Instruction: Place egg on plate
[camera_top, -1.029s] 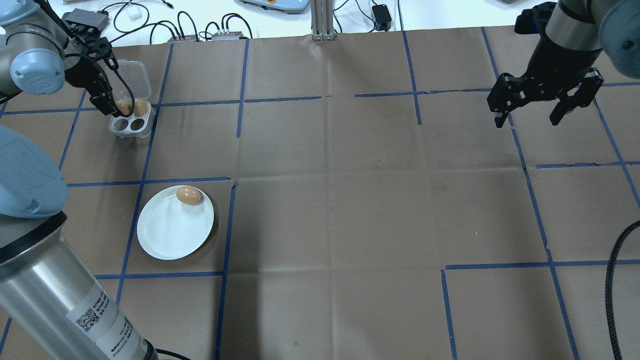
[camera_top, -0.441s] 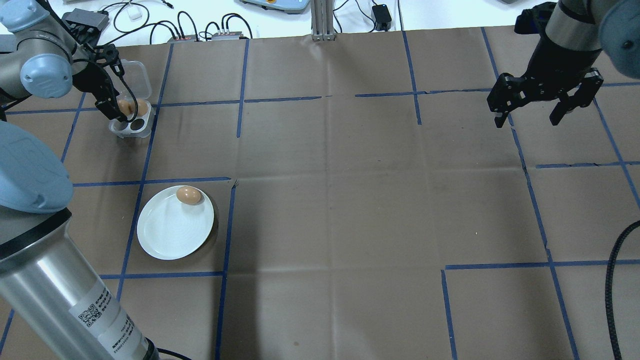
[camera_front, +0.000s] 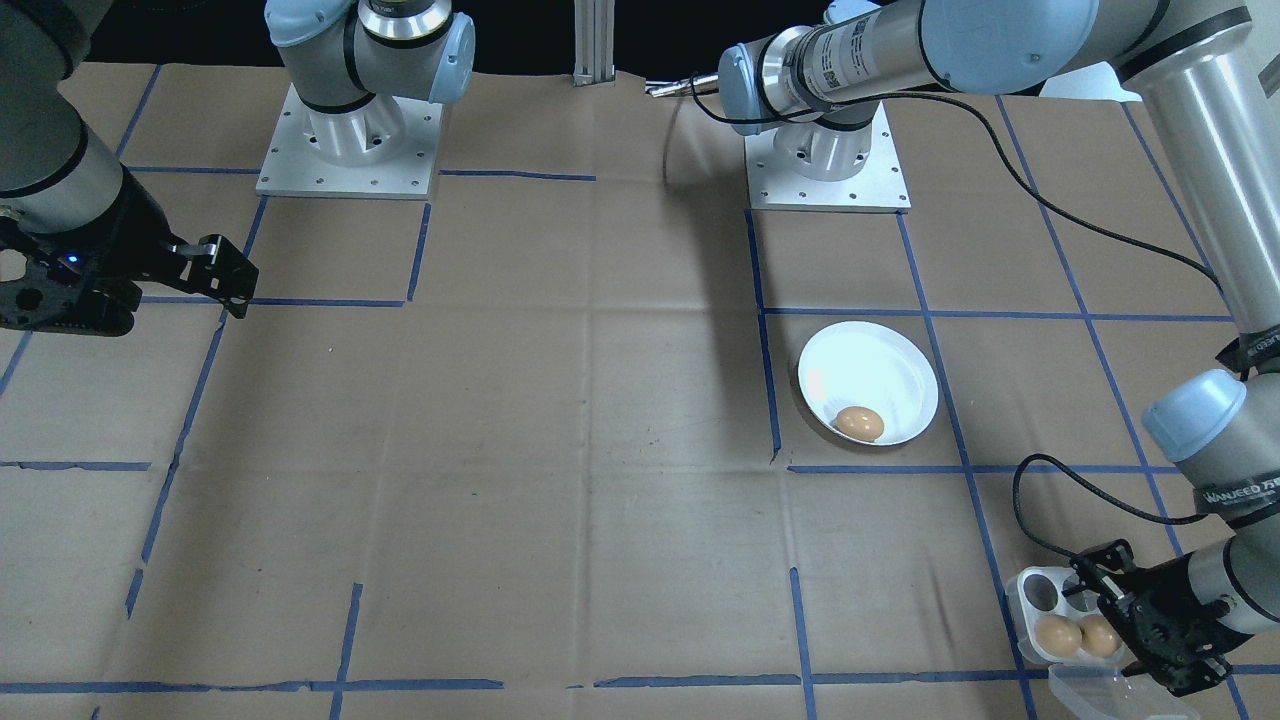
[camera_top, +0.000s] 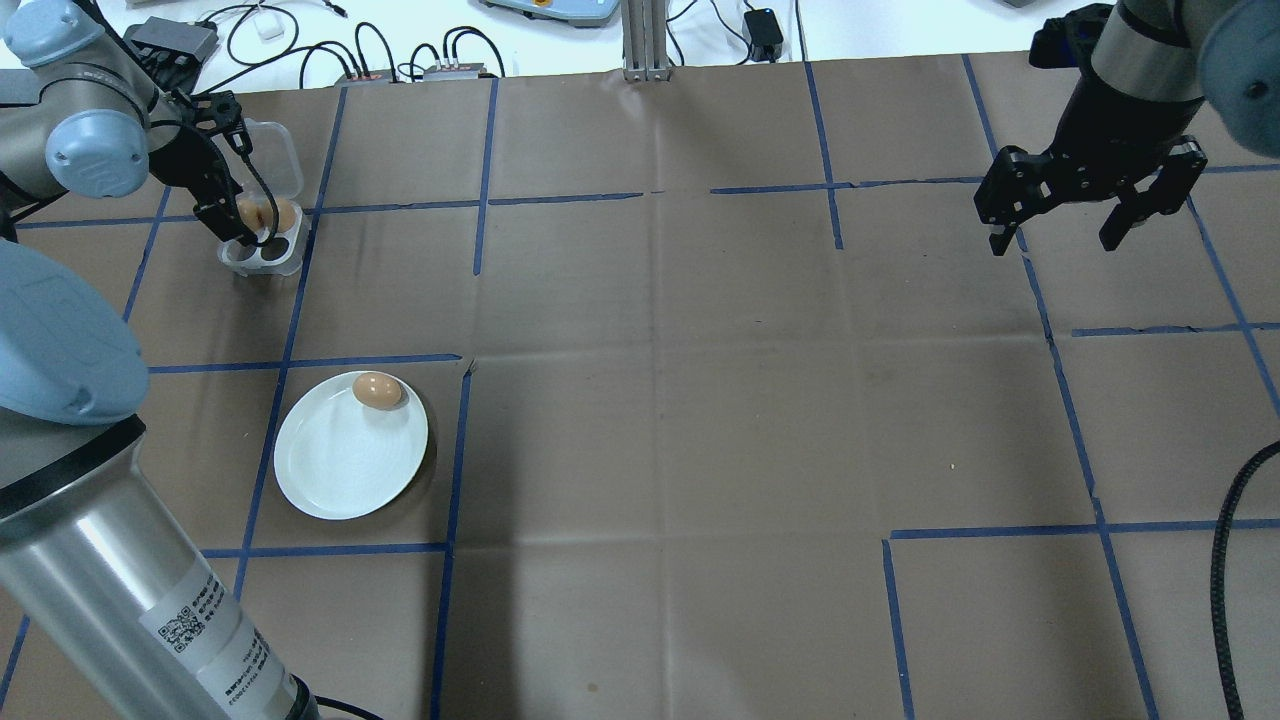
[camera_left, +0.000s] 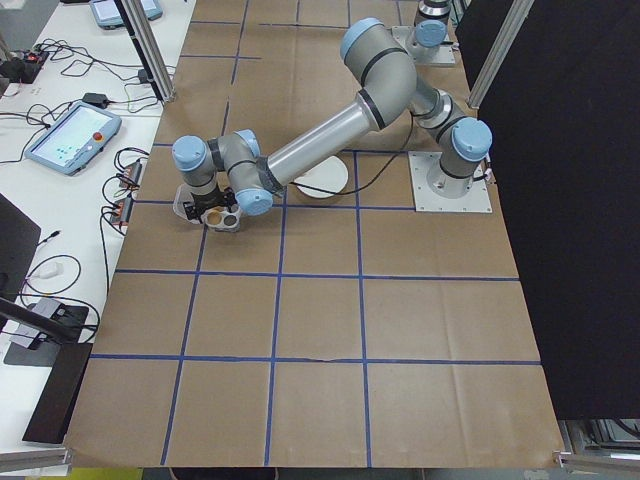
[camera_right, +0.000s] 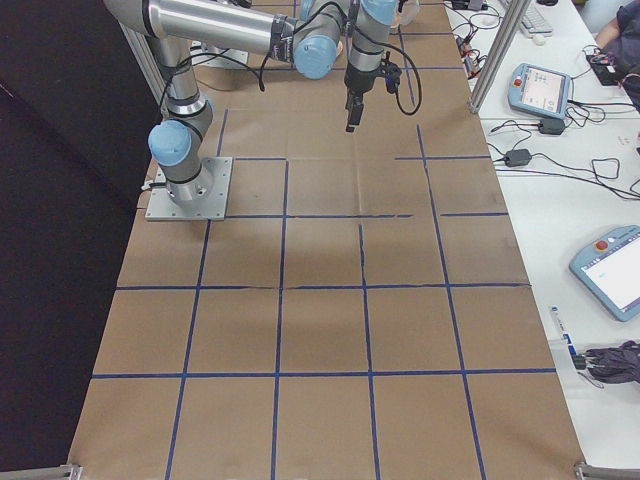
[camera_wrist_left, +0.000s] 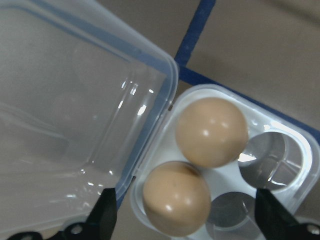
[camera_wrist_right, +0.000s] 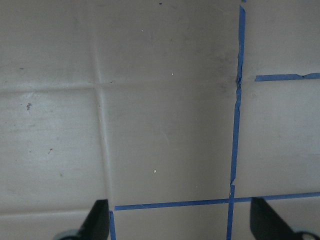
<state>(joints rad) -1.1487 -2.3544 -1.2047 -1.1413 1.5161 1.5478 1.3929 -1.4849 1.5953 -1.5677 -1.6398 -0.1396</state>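
Below left gripper (camera_wrist_left: 182, 220), fingers spread: near egg (camera_wrist_left: 176, 198) in tray (camera_wrist_left: 295, 150), probably centred. Descend straight, close gently, carry to plate (camera_top: 340, 470). Right gripper (camera_top: 1085, 215) open, idle.

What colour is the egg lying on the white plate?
Light brown, a tan shade. The egg on the plate shows best in the overhead view.

Plate (camera_top: 340, 470): plain white. Egg on the plate (camera_top: 378, 390): tan-brown, glossy. Egg tray (camera_wrist_left: 280, 150): white cups, clear lid (camera_wrist_left: 75, 125); its two eggs (camera_wrist_left: 212, 131) pale brown with bright highlights. Table cover (camera_top: 660, 400): brown paper, gridded in blue tape. Arms (camera_front: 960, 40): silver tubes, light-blue joint caps. Grippers (camera_top: 1090, 205): black. Cable (camera_front: 1080, 220): black.
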